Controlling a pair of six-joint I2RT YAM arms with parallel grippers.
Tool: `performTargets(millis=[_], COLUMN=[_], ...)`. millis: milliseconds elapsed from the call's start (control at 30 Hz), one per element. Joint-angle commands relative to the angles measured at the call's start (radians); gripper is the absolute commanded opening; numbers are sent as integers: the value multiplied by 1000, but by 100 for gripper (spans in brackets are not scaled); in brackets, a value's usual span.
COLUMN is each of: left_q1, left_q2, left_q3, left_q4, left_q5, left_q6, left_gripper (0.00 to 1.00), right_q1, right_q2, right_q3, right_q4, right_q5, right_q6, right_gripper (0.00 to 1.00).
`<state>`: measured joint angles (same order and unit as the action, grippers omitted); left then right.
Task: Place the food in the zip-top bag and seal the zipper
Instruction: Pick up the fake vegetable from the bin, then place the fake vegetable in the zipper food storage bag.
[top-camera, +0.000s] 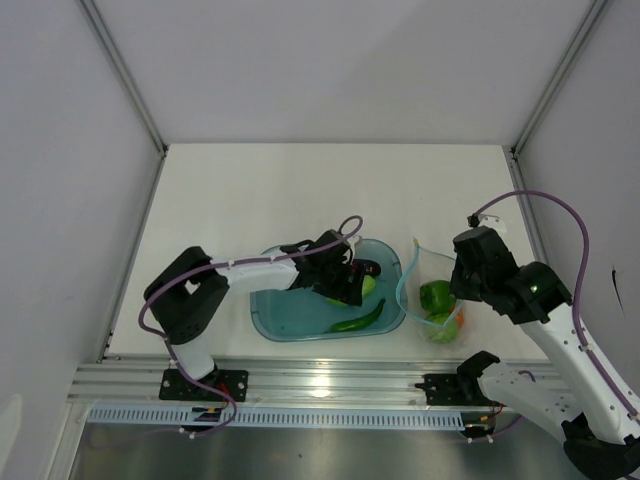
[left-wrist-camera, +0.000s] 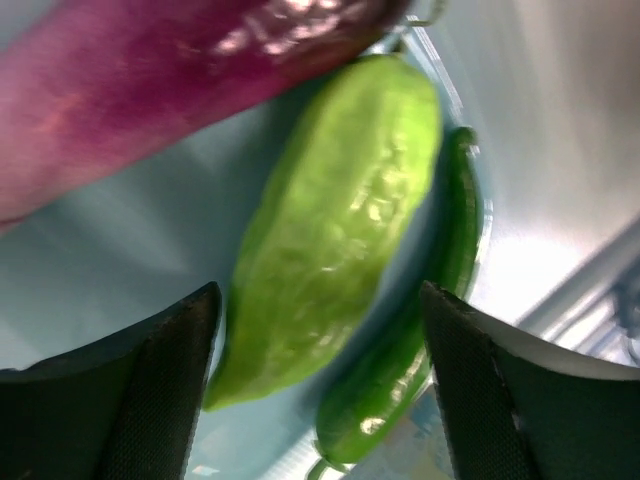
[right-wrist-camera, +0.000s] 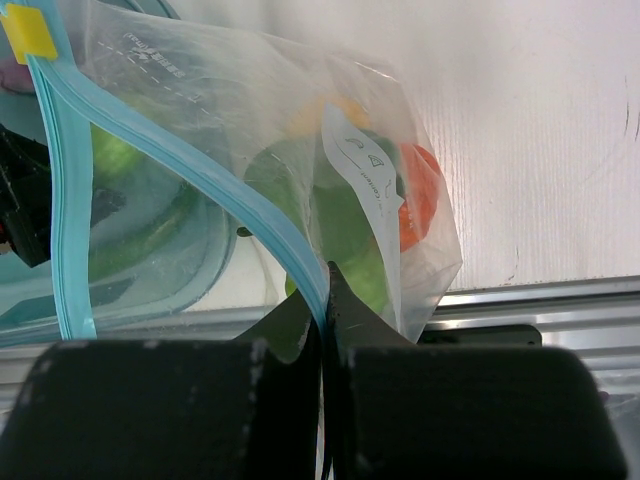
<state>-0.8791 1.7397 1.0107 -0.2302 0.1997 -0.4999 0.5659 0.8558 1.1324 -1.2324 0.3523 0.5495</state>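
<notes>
bag: a clear floppy plastic bag (top-camera: 425, 262) on the desk (top-camera: 300, 190), just right of the tub, with its mouth held up and gaping toward the tub

zipper: a light teal strip (right-wrist-camera: 190, 160) along the mouth, not sealed, the two sides well apart; there's a little yellow tab (right-wrist-camera: 30, 35) at one end

in the bag: a green pepper (top-camera: 436, 296) low down, with something orange-red (right-wrist-camera: 420, 195) right next to it, plus a bit of yellow behind that's too blurry through the plastic to name

right jaws: pressed together, pinching the bag right on the teal strip at the near side of the mouth

tub: a see-through blue tub (top-camera: 268, 322) on the desk; from overhead the bag's mouth edge overlaps its right rim

in the tub: a pale green cucumber (left-wrist-camera: 340, 250), a dark green chili (left-wrist-camera: 420, 360) lying alongside it on the tub-wall side, and a purple eggplant (left-wrist-camera: 150, 90) across the far end of the cucumber

left jaws: spread wide, down inside the tub, with one finger (left-wrist-camera: 170, 390) on each side of the cucumber's near end; honestly can't tell if either is touching it

left arm: the left arm (top-camera: 250, 268) reaches over the tub from the left

right arm: the right arm (top-camera: 520, 290) is bent in from the right, wrist at the bag

rail: a metal rail (top-camera: 330, 375) along the desk's near edge, with both arm bases bolted to it
</notes>
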Motion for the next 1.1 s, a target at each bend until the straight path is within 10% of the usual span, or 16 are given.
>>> performTargets(millis=[0,133,433,1067], left_q1=[-15,-15,-18,-63], left_q2=[17,12,-110,-577], left_q3=[39,22,-4,-43], left_q4=[-60,-55,-84,-12], left_q5=[-92,-98,-28,437], left_q6=[-8,-8,-5,-270], left_gripper=[76,45,18,17], right_q1=[-3,-3,-3,6], right_q2=[-14,-14,-15,-4], right_q3=[18,17,18,-16], right_q4=[4,10,11,47], right_q5=[4,2,-7,-3], right_q6=[9,9,9,12], right_gripper=[0,0,0,0])
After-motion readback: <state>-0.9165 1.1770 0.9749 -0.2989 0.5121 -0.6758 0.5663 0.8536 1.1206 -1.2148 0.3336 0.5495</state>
